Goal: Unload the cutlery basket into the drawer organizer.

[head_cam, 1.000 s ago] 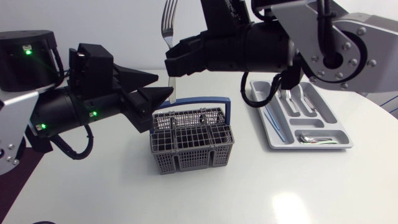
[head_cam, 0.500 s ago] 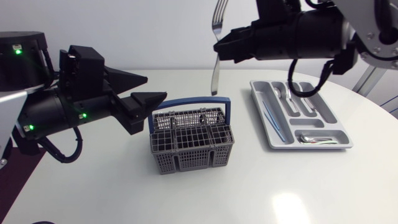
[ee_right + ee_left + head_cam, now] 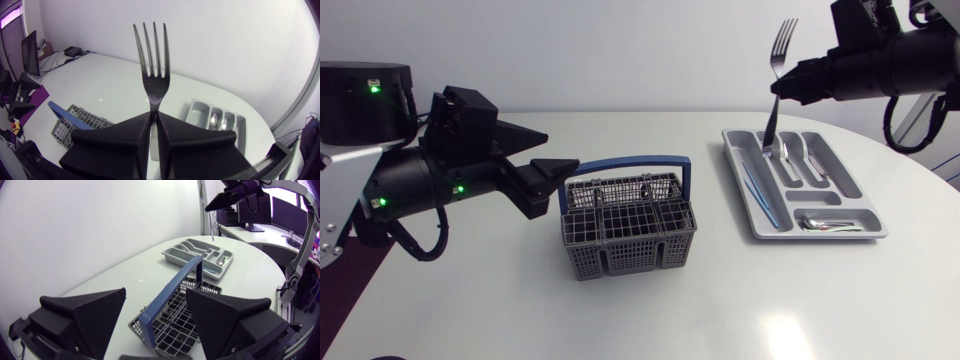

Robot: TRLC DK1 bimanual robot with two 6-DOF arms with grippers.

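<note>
A silver fork (image 3: 775,80) stands upright, tines up, with my right gripper (image 3: 782,88) shut on its handle above the far end of the grey drawer organizer (image 3: 820,236). In the right wrist view the fork (image 3: 152,75) rises from between the closed fingers of the right gripper (image 3: 154,131). The grey wire cutlery basket (image 3: 628,235) with a blue handle (image 3: 650,160) stands mid-table. My left gripper (image 3: 563,150) hovers open just left of the basket's handle, holding nothing. In the left wrist view the left gripper (image 3: 156,315) frames the basket (image 3: 182,325).
The organizer holds spoons (image 3: 790,150) in its far compartments, a long utensil (image 3: 760,195) in the left slot and another spoon (image 3: 817,222) in the near compartment. In the left wrist view the organizer (image 3: 172,257) lies beyond the basket. White tabletop surrounds both.
My right arm carried the fork from above the basket rightward to over the organizer. My left gripper opened wider and drew back slightly to the left.
</note>
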